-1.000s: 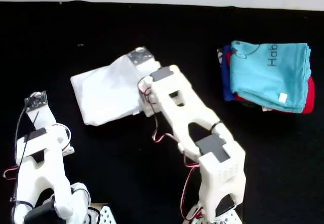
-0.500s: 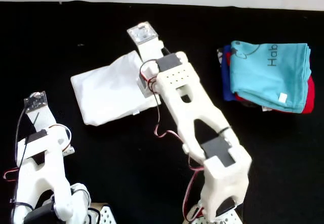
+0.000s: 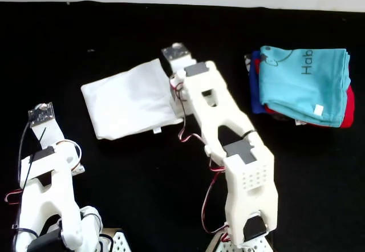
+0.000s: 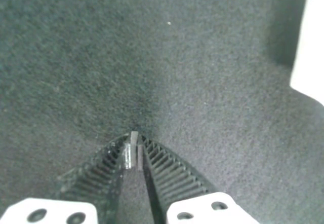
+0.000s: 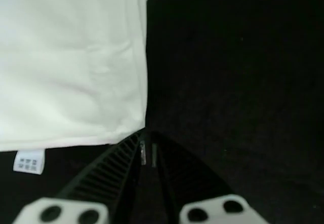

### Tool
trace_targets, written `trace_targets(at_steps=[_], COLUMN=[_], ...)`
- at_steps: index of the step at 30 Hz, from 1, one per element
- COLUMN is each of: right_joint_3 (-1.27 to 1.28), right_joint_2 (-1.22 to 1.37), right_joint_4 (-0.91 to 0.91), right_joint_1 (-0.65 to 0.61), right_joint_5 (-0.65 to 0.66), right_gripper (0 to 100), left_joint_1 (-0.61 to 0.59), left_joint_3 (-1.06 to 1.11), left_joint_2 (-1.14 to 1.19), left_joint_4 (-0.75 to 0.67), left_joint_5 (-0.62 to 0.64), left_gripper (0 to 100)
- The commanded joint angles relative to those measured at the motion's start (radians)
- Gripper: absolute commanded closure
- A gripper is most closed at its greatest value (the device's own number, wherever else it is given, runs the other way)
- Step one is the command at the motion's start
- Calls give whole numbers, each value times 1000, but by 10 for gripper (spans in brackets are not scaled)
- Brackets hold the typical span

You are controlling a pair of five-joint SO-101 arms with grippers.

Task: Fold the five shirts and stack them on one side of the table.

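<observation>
Right arm [image 3: 212, 101] shifted to white shirt [image 3: 128, 101] edge; wrist view: jaws shut.

The left arm [image 3: 48, 189] and right arm [image 3: 228, 143] are blocky white plastic with dark grey servo panels, and thin red, black and white cables [image 3: 210, 198] loop at their joints. The right arm's lower block has a grid of small holes. Their fingers [image 5: 109, 165] are black and ribbed.

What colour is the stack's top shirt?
The top shirt is turquoise with dark print; the high view shows it best.
</observation>
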Motion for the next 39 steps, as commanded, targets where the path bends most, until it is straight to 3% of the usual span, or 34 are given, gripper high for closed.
trace_targets(at_steps=[1,5,11,16,27,31,35,39], right_joint_3=[-108,-217,-300,-390,-670,-753,-846,-918], right_joint_2=[-74,-113,-45,94,460,570,616,625], right_joint_4=[21,56,62,68,67,99,182,239], right_joint_1=[5,-10,-104,-180,-206,-196,-191,-163], right_joint_5=[-5,-8,-69,-69,-64,-63,-63,-61], right_gripper=[990,960,696,685,684,708,981,991], left_joint_1=[13,13,13,13,13,13,13,13], left_joint_3=[2,2,2,2,2,2,2,2], left_joint_2=[12,12,12,12,12,12,12,12], left_joint_4=[-37,-37,-37,-37,-37,-37,-37,-37], left_joint_5=[-9,-9,-9,-9,-9,-9,-9,-9], left_gripper=[990,990,990,990,990,990,990,990])
